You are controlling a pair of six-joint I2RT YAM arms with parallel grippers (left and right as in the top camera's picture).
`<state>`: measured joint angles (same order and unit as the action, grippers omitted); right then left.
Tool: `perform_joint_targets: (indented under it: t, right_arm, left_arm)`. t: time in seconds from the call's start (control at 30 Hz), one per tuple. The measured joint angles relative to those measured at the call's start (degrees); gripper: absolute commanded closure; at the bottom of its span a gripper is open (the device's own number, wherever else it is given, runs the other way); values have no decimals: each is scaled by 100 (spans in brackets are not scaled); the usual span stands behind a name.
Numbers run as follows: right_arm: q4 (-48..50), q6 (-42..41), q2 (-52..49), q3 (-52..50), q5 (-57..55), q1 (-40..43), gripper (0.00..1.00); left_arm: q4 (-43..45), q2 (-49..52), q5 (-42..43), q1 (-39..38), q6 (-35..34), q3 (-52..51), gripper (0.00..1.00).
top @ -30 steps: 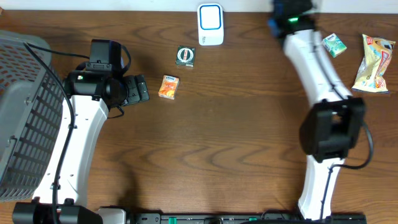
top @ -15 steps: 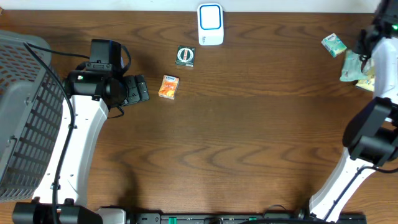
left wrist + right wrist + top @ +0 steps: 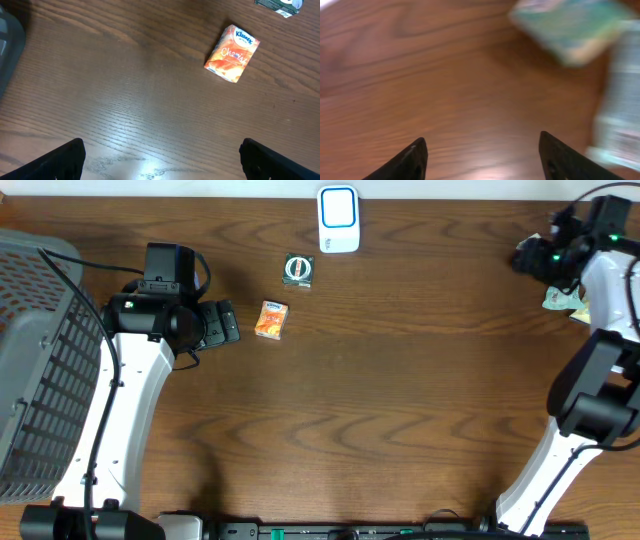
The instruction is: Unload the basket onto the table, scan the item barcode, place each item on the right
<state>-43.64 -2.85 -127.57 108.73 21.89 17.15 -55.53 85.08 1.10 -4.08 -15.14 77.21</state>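
Observation:
A white and blue scanner (image 3: 338, 220) stands at the back middle of the table. In front of it lie a black packet with a round label (image 3: 298, 270) and an orange Kleenex pack (image 3: 271, 320) (image 3: 232, 53). My left gripper (image 3: 235, 323) (image 3: 162, 147) is open just left of the Kleenex pack, with only bare wood between its fingers. At the far right, my right gripper (image 3: 528, 256) (image 3: 482, 142) is open above the table. A blurred green packet (image 3: 570, 27) lies ahead of it, and a snack bag (image 3: 562, 299) (image 3: 620, 120) lies to its right.
A grey mesh basket (image 3: 40, 360) fills the left edge of the table. The right arm's white links (image 3: 610, 290) rise along the right edge. Brown wood table (image 3: 380, 410) spans the middle.
The right arm has come down at the back right and its jaws have opened. The snack bag now lies a little further left. The left arm is still.

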Motion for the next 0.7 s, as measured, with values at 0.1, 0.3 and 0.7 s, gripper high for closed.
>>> perform_joint_targets:
  t: [0.1,0.3,0.7]
  right_arm:
    - [37,2,0,-42,612,-339,37]
    - [42,-35,0,-48,1043,-1257,9]
    - [850,-704,0,-90,-203,-3871,26]
  left_arm:
    - [2,0,0,0,0,0,2]
    - [0,0,0,0,0,0,2]
    - [2,0,0,0,0,0,2]
